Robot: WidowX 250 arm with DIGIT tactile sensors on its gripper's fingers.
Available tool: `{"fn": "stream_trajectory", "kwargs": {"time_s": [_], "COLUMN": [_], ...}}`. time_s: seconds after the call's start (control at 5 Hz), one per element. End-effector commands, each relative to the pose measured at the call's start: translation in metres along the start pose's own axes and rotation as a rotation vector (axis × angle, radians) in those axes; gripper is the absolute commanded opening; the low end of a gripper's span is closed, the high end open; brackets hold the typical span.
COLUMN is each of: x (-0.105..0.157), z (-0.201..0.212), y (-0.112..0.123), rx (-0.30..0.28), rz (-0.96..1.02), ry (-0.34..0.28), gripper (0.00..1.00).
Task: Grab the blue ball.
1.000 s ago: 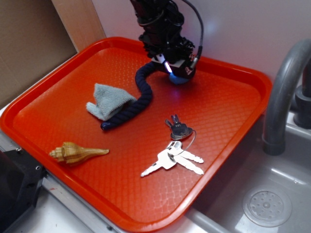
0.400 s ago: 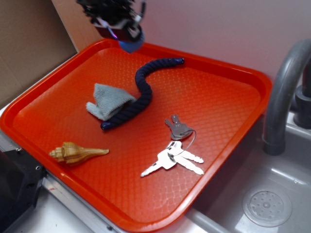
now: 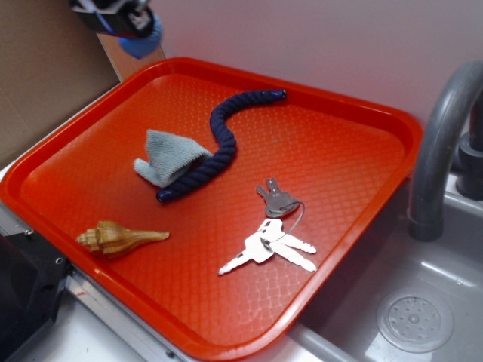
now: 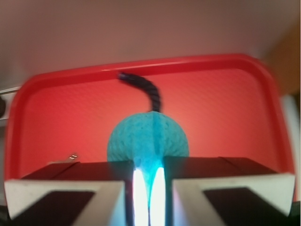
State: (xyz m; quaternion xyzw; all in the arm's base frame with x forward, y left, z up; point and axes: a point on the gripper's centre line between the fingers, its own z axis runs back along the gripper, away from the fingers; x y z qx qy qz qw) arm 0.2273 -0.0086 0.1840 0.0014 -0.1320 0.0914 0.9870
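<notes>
Blue ball (image 4: 148, 139) is in the gripper (image 4: 148, 188) now, so the grab looks done. In the wrist view the two fingers (image 4: 66, 186) are pulled in close and squeeze the ball between them. The round, knitted ball bulges out past the finger ends. In the exterior view the ball (image 3: 142, 43) hangs under the gripper (image 3: 121, 21), up in the air, above and just outside the far left corner of the red tray (image 3: 362, 256). It does not touch the tray at all.

On the tray, the dark blue rope (image 3: 219, 143) lies bent like a snake. One end of it is near the far edge. The other end is near the middle, beside the small grey-blue cloth (image 3: 167, 157). The cloth touches the rope. The shell (image 3: 117, 237) lies close to the near left edge. The keys (image 3: 273, 230) lie well apart from the rope, more to the right. A sink (image 3: 423, 302) with a grey tap (image 3: 441, 151) is next to the right side of the tray.

I think not much is left to do. The ball is picked up and lifted clear. The grip only has to stay tight so the soft ball does not slip out. The ball sticks out quite far from the fingers, so a loose squeeze could let it drop.
</notes>
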Motion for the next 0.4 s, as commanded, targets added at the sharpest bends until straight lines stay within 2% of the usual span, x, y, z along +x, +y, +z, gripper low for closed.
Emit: {"fn": "stream_trajectory", "kwargs": {"time_s": [0.0,0.2], "x": [0.0018,0.0023], "z": [0.0277,0.0205], "y": [0.0077,0.0076], "rx": [0.109,0.142], "rz": [0.075,0.06], "ry": [-0.029,0.019], "gripper": [0.0,0.0]}}
